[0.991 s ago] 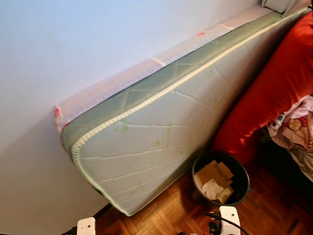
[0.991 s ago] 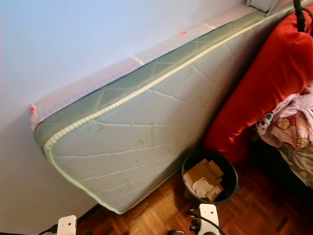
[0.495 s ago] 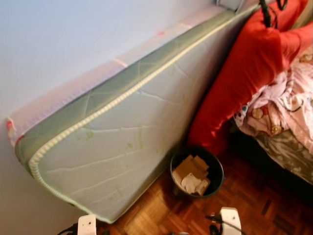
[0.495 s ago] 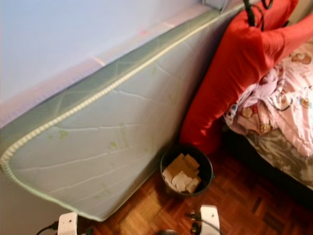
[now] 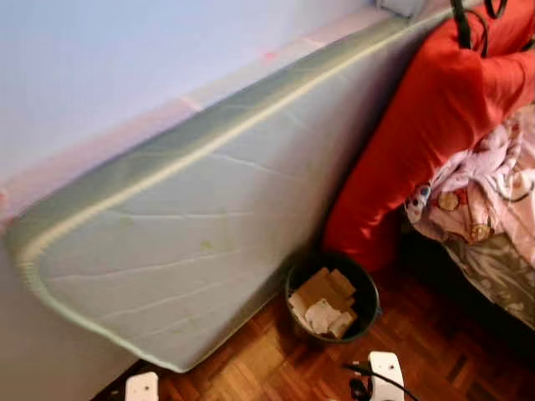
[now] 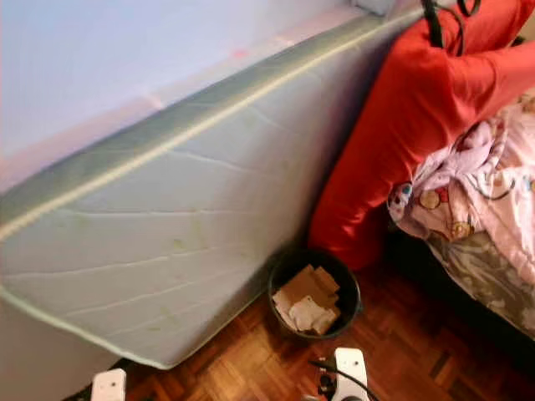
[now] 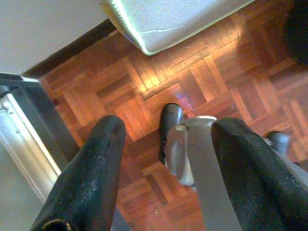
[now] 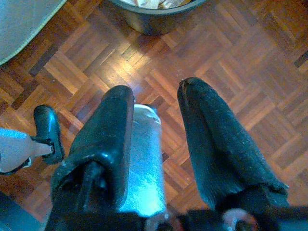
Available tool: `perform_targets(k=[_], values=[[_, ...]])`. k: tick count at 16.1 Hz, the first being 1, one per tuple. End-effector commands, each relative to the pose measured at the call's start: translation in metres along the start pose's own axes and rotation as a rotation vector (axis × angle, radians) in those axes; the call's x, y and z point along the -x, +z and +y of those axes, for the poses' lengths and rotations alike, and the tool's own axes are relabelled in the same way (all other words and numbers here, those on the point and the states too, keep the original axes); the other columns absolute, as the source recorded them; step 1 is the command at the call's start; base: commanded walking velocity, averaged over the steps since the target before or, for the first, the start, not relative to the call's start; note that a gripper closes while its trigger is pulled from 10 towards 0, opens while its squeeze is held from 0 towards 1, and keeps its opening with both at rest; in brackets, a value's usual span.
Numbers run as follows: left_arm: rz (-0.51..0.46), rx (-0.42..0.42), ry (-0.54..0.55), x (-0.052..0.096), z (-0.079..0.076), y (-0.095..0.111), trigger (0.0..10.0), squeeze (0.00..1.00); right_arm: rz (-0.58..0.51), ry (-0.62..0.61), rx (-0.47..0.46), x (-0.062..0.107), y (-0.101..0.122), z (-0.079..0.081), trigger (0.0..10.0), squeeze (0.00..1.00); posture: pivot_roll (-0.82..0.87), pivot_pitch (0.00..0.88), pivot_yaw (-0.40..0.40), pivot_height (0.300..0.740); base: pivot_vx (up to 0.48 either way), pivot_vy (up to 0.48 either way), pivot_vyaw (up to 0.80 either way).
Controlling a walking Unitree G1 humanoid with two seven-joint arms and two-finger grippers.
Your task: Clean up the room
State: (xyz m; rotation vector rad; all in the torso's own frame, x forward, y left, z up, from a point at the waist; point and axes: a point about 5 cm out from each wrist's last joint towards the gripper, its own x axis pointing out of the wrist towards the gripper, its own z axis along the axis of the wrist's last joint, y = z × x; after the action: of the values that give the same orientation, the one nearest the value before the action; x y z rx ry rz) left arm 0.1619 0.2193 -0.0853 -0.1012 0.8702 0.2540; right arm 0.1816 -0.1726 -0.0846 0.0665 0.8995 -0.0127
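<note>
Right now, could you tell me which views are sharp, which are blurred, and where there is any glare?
Left and right eye views: motion blur smears the mattress edge; the bin is soft. Left wrist view: sharp, with bright sheen on the wooden floor near the mattress corner. Right wrist view: floor crisp, the close fingers slightly out of focus.

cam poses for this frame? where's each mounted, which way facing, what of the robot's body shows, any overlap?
Left/right eye: head stereo, forward and down at the mattress against the wall, bin, red cushion; own wrists along the bottom edge.
Left wrist: down past the open left gripper at parquet, a foot.
Right wrist: down past the open right gripper.
Shared: mattress corner, parquet, bin.
</note>
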Motion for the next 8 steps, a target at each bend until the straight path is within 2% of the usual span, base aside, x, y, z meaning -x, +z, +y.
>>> perform_targets(k=[1,8], values=[[-0.021,-0.017,-0.09,-0.0122,-0.0343,0.0401,10.0,0.0,-0.048,-0.099,-0.108,-0.0066,0.0405,-0.0185,10.0,0.0,-0.06,0.0,-0.05,0.74,0.0,-0.48,0.0],[-0.021,-0.02,-0.095,-0.0122,-0.0346,0.0403,10.0,0.0,-0.05,-0.099,-0.105,-0.0066,0.0408,-0.0186,10.0,0.0,-0.07,0.0,-0.052,0.74,0.0,-0.48,0.0]])
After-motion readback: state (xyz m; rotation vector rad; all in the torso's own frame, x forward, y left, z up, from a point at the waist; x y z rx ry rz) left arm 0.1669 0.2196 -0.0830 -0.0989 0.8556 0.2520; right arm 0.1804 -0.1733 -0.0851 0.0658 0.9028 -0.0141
